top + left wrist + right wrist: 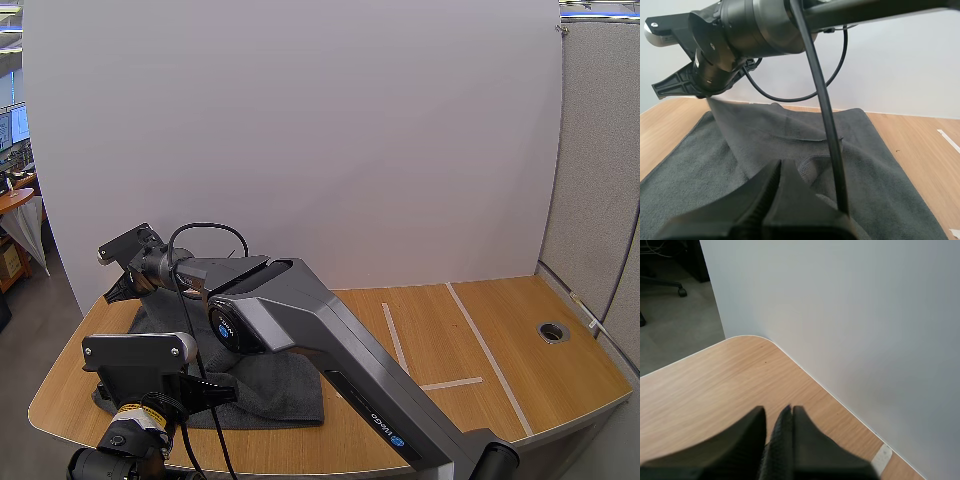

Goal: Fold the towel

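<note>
The dark grey towel (pixel 270 385) lies spread on the wooden table (pixel 450 330). At its far corner the right gripper (pixel 781 415) is closed, with a thin strip of cloth nipped between the tips. At its near edge the left gripper (pixel 782 167) has its tips together on a raised fold. The right arm (pixel 300 320) crosses above the towel and hides its middle. Beyond the towel's right side lie white tape strips (pixel 395 335), and farther off a round grommet (pixel 552 331).

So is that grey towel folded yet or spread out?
The towel lies mostly spread on the table, not folded. The right gripper pinches one far corner and holds it up.
</note>
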You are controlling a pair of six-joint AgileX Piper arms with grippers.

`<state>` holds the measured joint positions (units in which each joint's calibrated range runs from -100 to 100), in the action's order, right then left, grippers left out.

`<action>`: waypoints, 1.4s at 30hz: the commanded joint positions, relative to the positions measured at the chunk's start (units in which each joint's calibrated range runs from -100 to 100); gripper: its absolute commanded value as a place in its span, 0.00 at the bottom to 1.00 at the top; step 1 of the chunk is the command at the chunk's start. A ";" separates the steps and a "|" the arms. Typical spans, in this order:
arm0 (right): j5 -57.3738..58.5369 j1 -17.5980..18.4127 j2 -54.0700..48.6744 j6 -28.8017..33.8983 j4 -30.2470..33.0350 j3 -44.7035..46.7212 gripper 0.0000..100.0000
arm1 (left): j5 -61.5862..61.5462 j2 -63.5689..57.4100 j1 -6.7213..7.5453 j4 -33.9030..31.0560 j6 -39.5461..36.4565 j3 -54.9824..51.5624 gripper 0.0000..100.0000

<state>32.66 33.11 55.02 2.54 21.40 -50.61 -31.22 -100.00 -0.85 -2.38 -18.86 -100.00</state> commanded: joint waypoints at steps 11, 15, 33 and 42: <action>7.24 -0.08 -3.45 -0.31 2.94 -0.54 1.00 | 0.51 0.00 -0.09 -0.03 -0.52 0.00 0.00; 13.54 -0.08 -7.38 -1.20 2.94 -0.54 1.00 | 0.51 0.00 -0.09 -0.03 -0.52 0.00 0.00; 48.95 -0.08 -25.75 -4.42 2.17 -0.54 0.22 | 0.51 0.00 -0.09 -0.03 -0.52 0.00 0.00; 67.23 -0.08 -36.47 -5.15 2.29 -0.54 0.00 | 0.51 0.00 -0.09 -0.03 -0.52 0.00 0.00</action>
<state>89.56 33.11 25.86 -1.54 23.25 -50.61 -31.22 -100.00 -0.85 -2.38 -18.86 -100.00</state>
